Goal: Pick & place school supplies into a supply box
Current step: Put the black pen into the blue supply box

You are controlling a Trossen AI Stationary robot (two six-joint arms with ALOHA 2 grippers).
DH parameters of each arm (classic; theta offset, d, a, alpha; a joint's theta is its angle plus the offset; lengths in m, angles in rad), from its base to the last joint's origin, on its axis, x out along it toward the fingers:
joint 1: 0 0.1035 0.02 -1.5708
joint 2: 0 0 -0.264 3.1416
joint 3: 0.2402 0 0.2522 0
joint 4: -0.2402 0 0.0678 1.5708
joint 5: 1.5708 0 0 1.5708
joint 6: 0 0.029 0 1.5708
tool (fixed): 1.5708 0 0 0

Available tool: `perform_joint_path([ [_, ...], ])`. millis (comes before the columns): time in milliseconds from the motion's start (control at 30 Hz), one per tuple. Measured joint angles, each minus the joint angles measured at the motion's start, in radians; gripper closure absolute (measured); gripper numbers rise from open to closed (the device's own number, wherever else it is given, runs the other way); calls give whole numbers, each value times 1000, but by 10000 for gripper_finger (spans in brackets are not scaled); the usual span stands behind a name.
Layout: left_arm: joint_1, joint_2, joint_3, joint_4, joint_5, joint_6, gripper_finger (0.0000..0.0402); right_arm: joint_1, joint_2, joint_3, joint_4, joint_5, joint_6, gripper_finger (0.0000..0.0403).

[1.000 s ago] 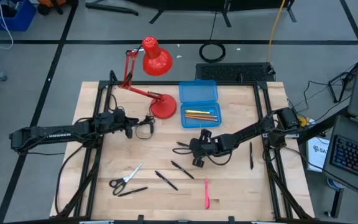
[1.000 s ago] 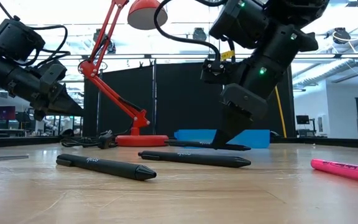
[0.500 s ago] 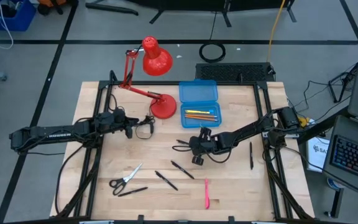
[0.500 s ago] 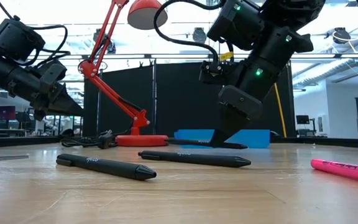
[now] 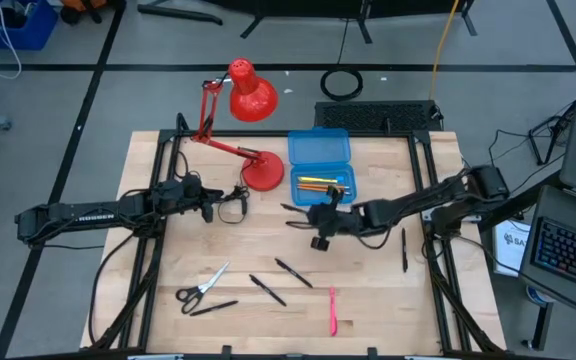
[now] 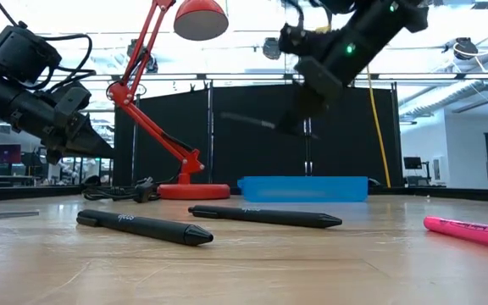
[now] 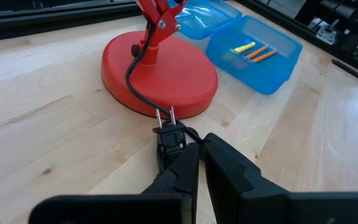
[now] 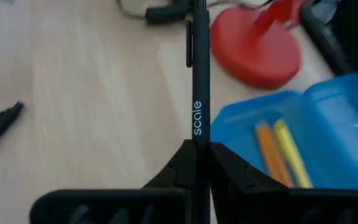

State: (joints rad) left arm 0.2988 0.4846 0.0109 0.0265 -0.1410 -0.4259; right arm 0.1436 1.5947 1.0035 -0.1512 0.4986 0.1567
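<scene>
The right gripper (image 8: pixel 197 152) was clamped on a slim, matte black pen (image 8: pixel 198 74) projecting straight beyond its jaws, raised beside the open, glossy blue plastic supply box (image 8: pixel 328 134). The left gripper (image 7: pixel 199 163) sat closed and empty.

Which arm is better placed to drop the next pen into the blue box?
The right gripper: it holds a black pen lifted beside the blue box. The left gripper waits by the lamp base.

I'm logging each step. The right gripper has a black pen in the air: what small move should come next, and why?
Probably carry it on over the open blue box before letting go. The right gripper is shut on the black pen, which hangs above the table beside the box, not over it, where an orange pencil already lies.
</scene>
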Motion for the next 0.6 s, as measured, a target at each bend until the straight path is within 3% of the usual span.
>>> perform_joint_path([
  [200,0,0,0,0,0,0,371,-106,-82,0,-31,-62,-99,391],
  [600,0,0,0,0,0,3,371,-348,-87,0,-204,-238,-278,391],
])
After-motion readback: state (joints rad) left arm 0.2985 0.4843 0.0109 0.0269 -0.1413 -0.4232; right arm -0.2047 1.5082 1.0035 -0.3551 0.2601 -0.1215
